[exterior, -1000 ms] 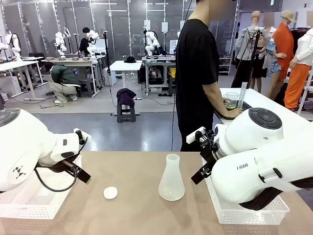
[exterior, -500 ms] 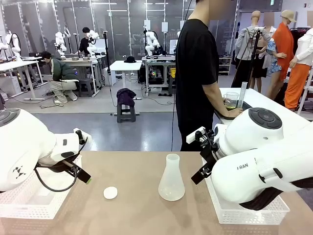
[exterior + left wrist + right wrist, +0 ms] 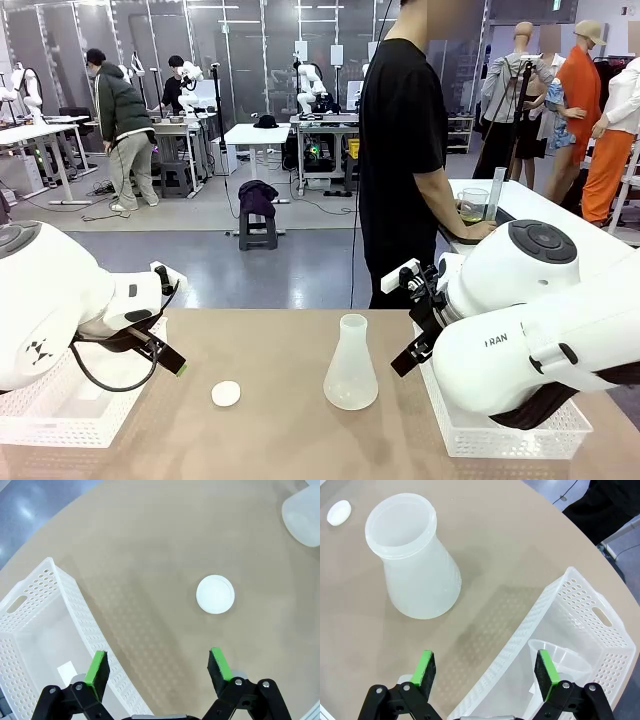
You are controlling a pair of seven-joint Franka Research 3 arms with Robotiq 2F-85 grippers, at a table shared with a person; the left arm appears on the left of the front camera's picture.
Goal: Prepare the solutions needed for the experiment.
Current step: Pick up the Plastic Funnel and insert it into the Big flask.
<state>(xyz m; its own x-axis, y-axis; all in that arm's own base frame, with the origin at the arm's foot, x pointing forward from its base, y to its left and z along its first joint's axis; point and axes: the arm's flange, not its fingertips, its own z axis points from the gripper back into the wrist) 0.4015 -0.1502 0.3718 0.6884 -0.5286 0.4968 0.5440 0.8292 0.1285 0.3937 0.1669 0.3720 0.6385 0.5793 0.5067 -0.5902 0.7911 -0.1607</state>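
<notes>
Here the left end effector hangs low over the tan surface with its jaws spread wide and nothing between them. One green pad is over the rim of the white perforated left basket, the other over bare tabletop. A small white round cap lies flat on the surface a little beyond the pads, apart from both. The right end effector is likewise wide open and holds nothing. One of its pads is above the surface and the other above the right basket, which holds a clear funnel standing mouth up.

A translucent white conical flask stands upright near the middle of the surface, between the two arms, with its mouth uncovered. It is well apart from the cap and near the right basket without touching it. From the right wrist view the flask looks empty inside.

The solutions show as a shallow pale yellow-green layer at the bottom of a clear beaker. That beaker stands on a second, white surface behind the right arm, away from the flask. A tall clear measuring cylinder stands upright just beside the beaker. A person in a black shirt stands at the far side, turned toward that white surface. One hand is down by the base of the beaker; whether it touches the glass cannot be told.
</notes>
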